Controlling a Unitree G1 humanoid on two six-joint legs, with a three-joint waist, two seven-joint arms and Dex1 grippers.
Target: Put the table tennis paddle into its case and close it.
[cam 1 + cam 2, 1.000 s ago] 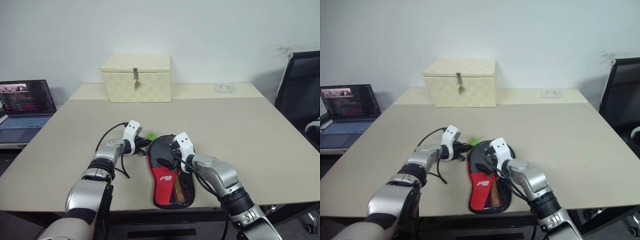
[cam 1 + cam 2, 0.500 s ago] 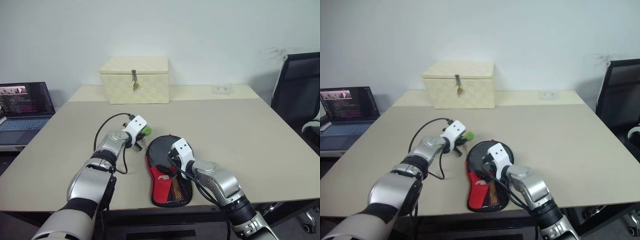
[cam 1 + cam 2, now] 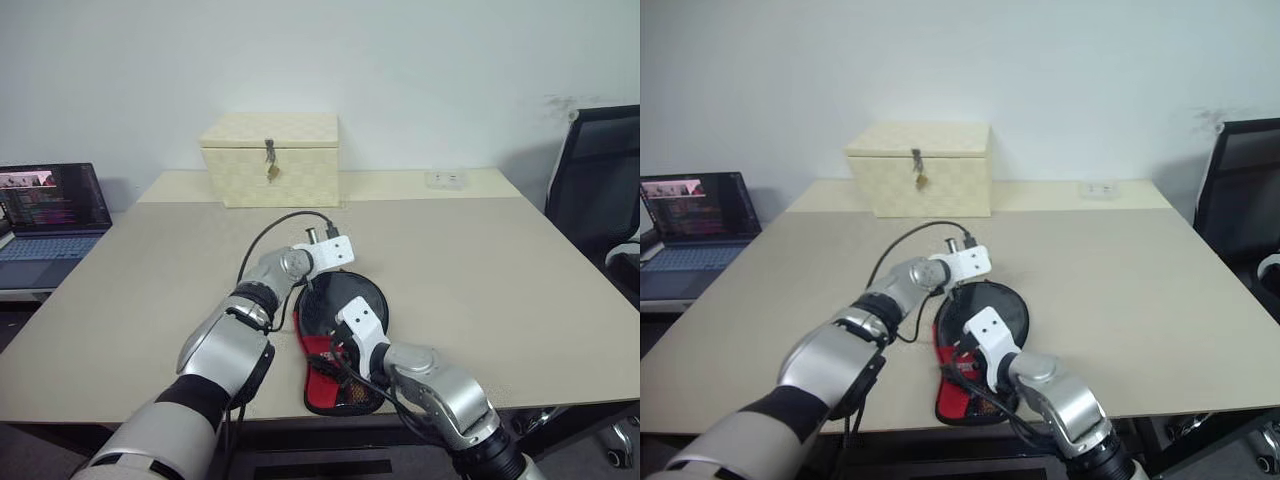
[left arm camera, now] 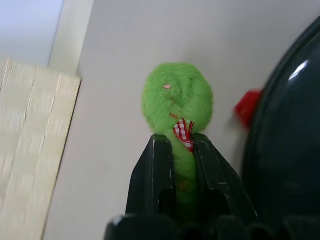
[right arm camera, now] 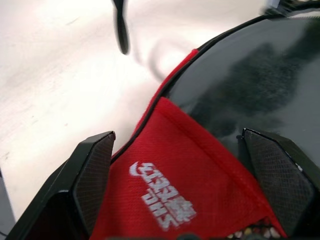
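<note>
The case (image 3: 345,300) lies on the table in front of me, its black round head away from me and its red panel (image 5: 165,185) with the white logo nearer. My left gripper (image 4: 175,142) is shut on the small green charm (image 4: 177,97) at the far rim of the case's head. My right gripper (image 5: 177,134) stands open over the red panel, one finger (image 5: 95,175) on each side of it, and grips nothing. The table tennis paddle is hidden from view.
A cream woven box (image 3: 270,160) with a metal latch stands at the back of the table (image 3: 500,260). An open laptop (image 3: 50,205) sits off to the left, and a black chair (image 3: 600,190) stands at the right. A small clear object (image 3: 445,178) lies at the far right.
My left gripper has carried the green charm from the case's left side to the right around the far rim of its head, rolling as it went. My right gripper has drawn back towards me.
</note>
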